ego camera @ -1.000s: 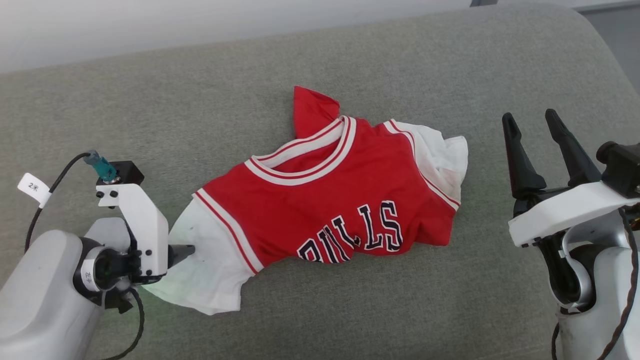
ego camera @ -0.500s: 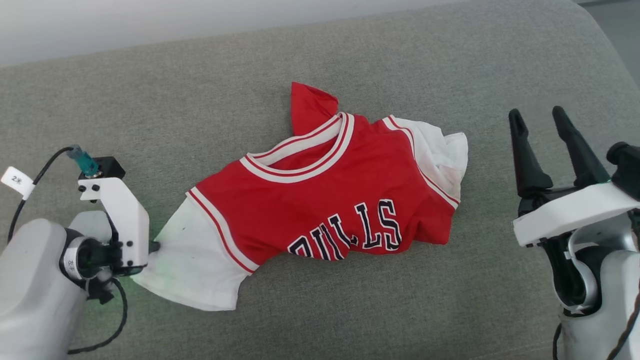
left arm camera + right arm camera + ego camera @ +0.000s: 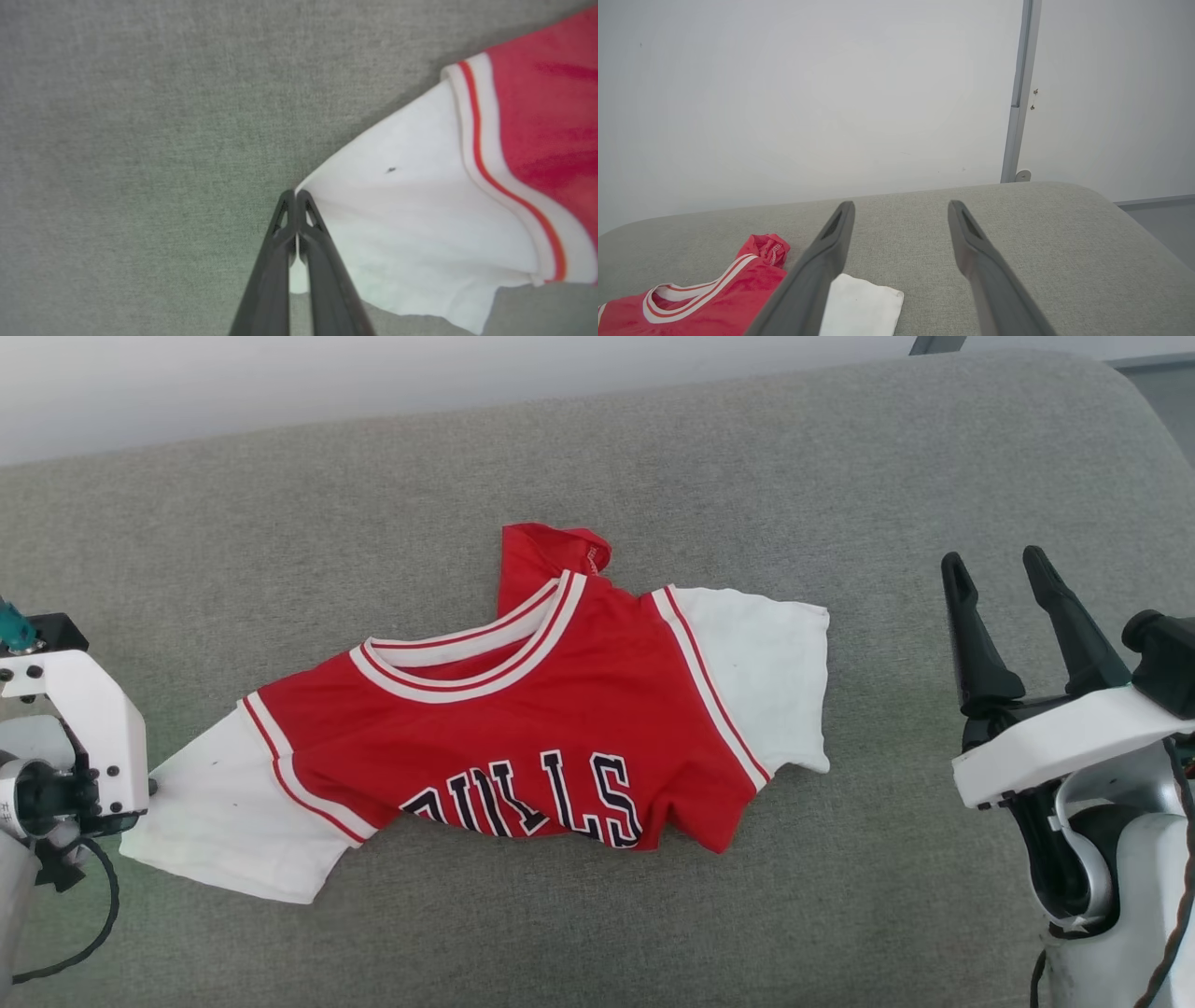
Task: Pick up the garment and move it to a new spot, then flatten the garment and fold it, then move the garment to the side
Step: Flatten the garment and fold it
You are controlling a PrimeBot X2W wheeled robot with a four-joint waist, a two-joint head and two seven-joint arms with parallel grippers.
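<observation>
The garment [image 3: 523, 728], a red jersey with white sleeves and dark "BULLS" lettering, lies face up and stretched slantwise across the grey cushion. My left gripper [image 3: 149, 789] sits at the far left edge of the head view. In the left wrist view it [image 3: 295, 193] is shut on the corner of the garment's [image 3: 420, 210] white sleeve, with cloth pinched between the two fingers. My right gripper [image 3: 991, 558] hovers open to the right of the jersey, apart from it. Its spread fingers [image 3: 831, 261] are to the right of the other sleeve of the garment [image 3: 714, 298].
The grey upholstered cushion [image 3: 653, 915] spans the scene, with a rounded far right corner [image 3: 1101, 205]. A white wall [image 3: 808, 93] and a grey vertical post [image 3: 1017, 93] stand behind it. A black cable [image 3: 84, 943] loops under my left wrist.
My left gripper shut on the white sleeve and drew back to the left. The garment slid left with it and stretched out, its right sleeve now lying flat. The right gripper has not moved.
</observation>
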